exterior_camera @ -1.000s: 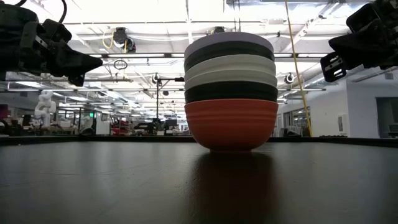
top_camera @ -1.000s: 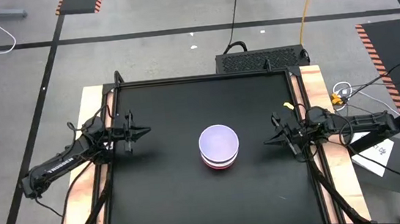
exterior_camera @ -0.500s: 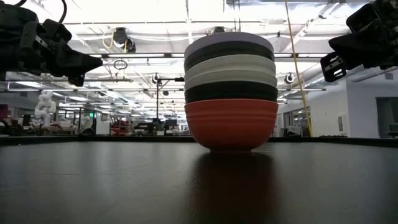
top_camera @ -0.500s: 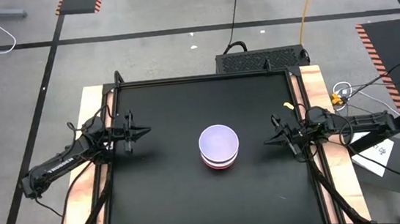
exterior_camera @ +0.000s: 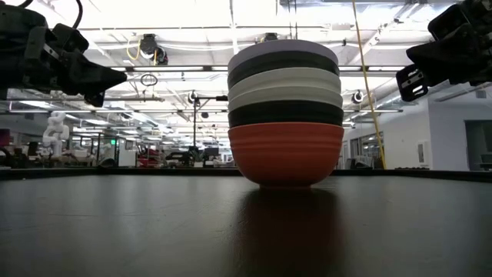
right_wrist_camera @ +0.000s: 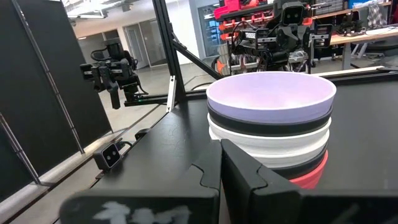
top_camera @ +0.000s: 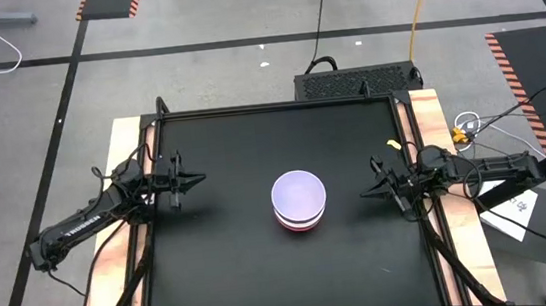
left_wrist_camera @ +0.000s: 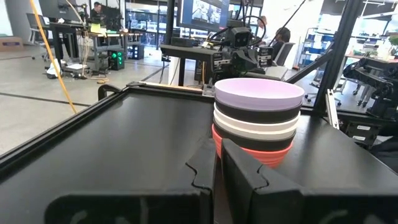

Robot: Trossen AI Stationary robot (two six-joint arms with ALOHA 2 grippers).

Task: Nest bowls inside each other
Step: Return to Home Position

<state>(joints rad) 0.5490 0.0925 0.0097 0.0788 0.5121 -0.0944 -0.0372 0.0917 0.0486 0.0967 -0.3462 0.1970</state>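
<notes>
Black worktop (top_camera: 234, 267) carries one stack (top_camera: 299, 203) of six nested bowls at about its middle. From the base up it runs red bowl (exterior_camera: 285, 152), black bowl (exterior_camera: 285, 114), white bowl (exterior_camera: 285, 98), second white bowl (exterior_camera: 285, 77), second black bowl (exterior_camera: 283, 63), with the lavender bowl (top_camera: 298, 192) on top, mouth up and nothing inside it. The stack stands upright and level.

My left pincer (top_camera: 195, 180) hangs above the worktop near its left edge, tips pointing at the stack and well apart from it. Its fingers (left_wrist_camera: 199, 171) are pressed together with no gap, and nothing is between them.

My right pincer (top_camera: 365, 194) hangs near the right edge, also aimed at the stack and well apart from it. Its fingers (right_wrist_camera: 205, 174) are likewise closed tight on nothing. Neither pincer touches a bowl or the worktop.
</notes>
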